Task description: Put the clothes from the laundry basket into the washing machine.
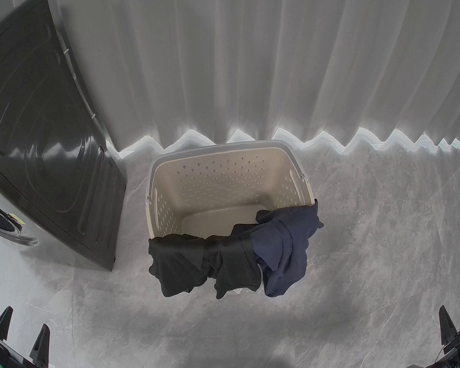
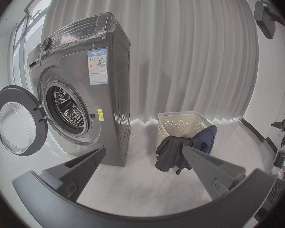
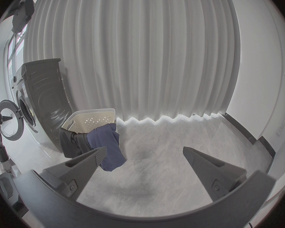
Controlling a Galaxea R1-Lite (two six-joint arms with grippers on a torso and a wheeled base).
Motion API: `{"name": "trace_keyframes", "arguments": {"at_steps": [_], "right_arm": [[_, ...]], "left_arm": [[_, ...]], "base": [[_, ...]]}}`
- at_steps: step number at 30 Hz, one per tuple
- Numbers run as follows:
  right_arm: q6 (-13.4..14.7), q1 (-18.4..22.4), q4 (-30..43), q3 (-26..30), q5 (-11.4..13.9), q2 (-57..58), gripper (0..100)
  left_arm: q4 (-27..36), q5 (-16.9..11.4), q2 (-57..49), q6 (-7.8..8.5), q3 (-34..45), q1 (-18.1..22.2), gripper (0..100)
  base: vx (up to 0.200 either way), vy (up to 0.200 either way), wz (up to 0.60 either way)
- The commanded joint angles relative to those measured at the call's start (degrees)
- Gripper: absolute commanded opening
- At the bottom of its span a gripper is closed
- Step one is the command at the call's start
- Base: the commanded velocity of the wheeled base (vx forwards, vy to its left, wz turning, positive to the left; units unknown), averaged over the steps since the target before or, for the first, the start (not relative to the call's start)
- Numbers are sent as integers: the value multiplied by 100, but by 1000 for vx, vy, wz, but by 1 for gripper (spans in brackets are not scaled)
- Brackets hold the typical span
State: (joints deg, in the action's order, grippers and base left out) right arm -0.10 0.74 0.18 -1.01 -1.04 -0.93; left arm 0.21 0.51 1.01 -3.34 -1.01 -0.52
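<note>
Fingers [image 2: 82, 164] apart, dark clothes [image 1: 230, 261] overhanging basket [image 1: 225, 148]

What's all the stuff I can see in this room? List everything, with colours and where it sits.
laundry basket: one, cream with a pale rim, on the floor in front of the curtain
black clothing: one bundle, black, draped over the basket's near rim; I cannot tell whether it is one piece or more
navy garment: one, dark blue, hanging over the near rim beside the black clothing
washing machine: one, dark grey, to the robot's left of the basket
door: one, round, dark-framed, swung open
curtain: one, white, pleated, behind the basket
floor: grey, marbled
left gripper: one, dark grey, open
right gripper: one, dark grey, open
</note>
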Motion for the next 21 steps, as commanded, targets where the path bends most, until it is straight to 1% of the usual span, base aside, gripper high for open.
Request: {"name": "trace_keyframes", "arguments": {"at_steps": [1,7,10,12,14,15,17,18,19,20,21], "right_arm": [[-8,-4,-1,101,-2,57,100],[-8,5,-1,101,7,57,100],[-113,-4,-45,57,42,66,100],[-105,-30,-238,-505,77,-4,100],[-61,-48,-212,-1156,139,-531,100],[-43,-66,-176,-1287,165,-830,100],[27,-110,-159,-1305,262,-1340,100],[150,-145,-159,-1226,359,-1735,100],[194,-162,-176,-1182,385,-1876,100],[273,-197,-300,-1059,420,-2333,100],[273,-206,-308,-1050,420,-2368,100]], "left_arm": [[-3,2,-75,-9,92,0,100],[-3,2,-75,-9,92,0,100],[-3,2,-75,-9,92,0,100],[-3,2,-75,-9,92,0,100],[-3,10,-75,-9,92,0,100],[-3,10,-75,-9,92,0,100],[-3,10,-75,-9,92,0,100],[-3,19,-75,-9,92,0,100],[-3,19,-75,-9,92,0,100],[-3,19,-75,-9,92,0,100],[-3,19,-75,-9,92,0,100]], "base": [[0,0,0],[0,0,0],[0,0,0],[0,0,0],[0,0,0],[0,0,0],[0,0,0],[0,0,0],[0,0,0],[0,0,0],[0,0,0]]}}
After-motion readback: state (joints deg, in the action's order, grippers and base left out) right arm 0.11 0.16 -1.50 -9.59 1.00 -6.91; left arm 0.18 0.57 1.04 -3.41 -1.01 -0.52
